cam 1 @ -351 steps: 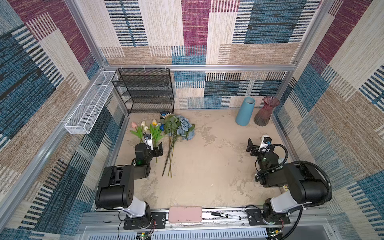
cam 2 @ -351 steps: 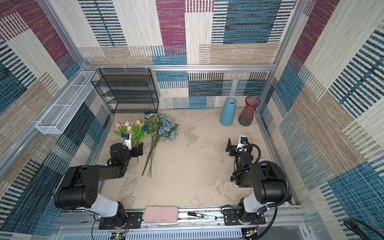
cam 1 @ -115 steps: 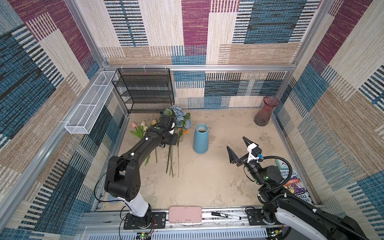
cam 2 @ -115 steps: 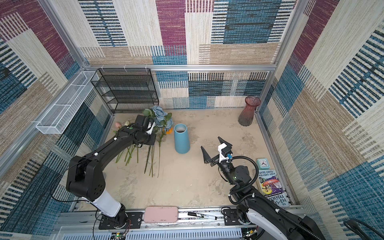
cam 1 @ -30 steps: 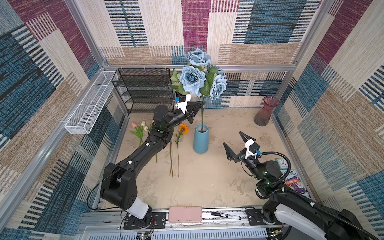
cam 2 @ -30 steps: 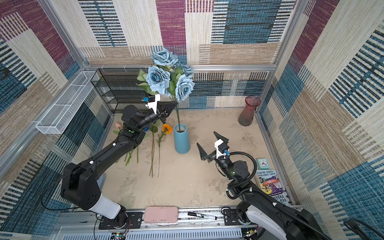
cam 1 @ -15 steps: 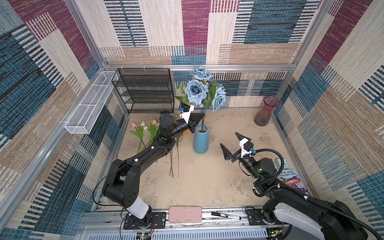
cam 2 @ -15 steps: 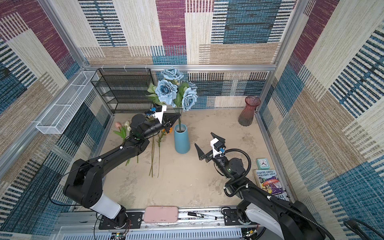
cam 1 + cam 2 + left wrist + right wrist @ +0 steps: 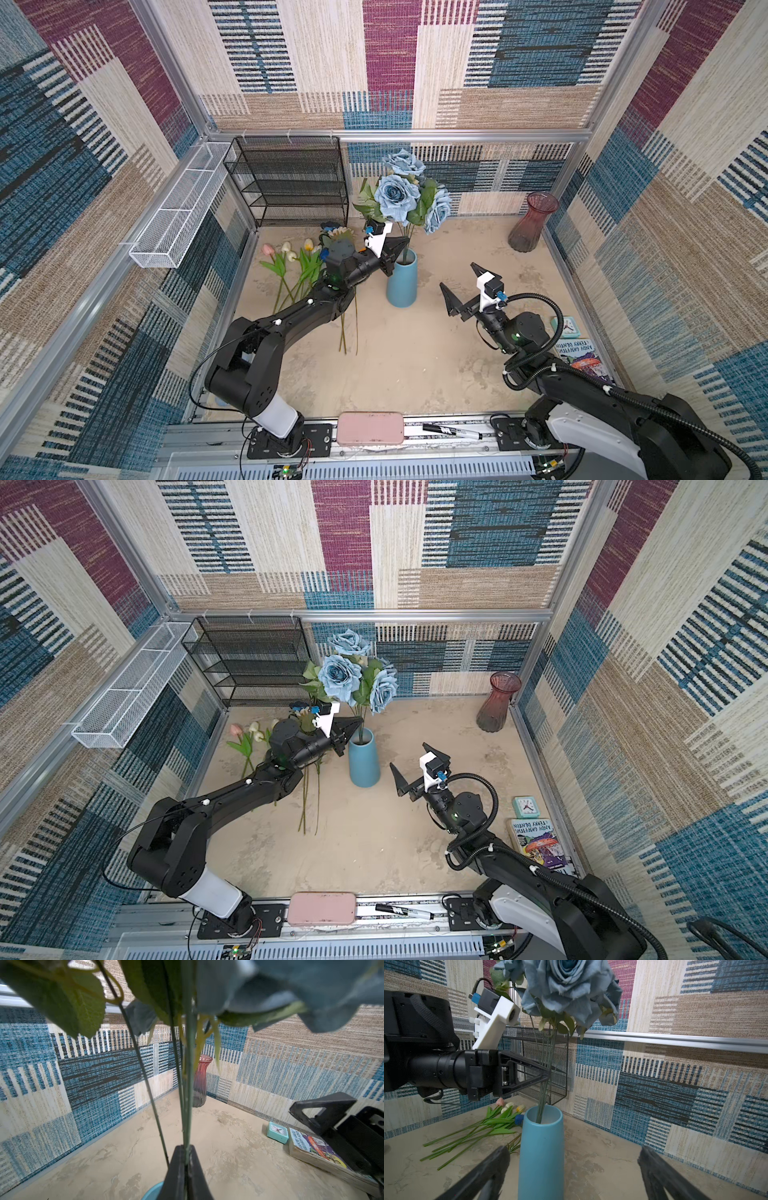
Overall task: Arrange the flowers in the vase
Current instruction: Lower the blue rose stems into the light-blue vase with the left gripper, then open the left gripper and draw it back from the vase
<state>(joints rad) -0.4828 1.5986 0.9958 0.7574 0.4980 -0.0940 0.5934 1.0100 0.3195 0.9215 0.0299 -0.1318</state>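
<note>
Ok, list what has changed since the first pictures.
The blue vase moved from beside the red glass vase at the back to the middle. The left gripper picked up the dusty-blue roses and lowered their stems into the blue vase; it is still shut on them. The right gripper, open, came forward toward it. The red glass vase, tulips and black rack stayed.
</note>
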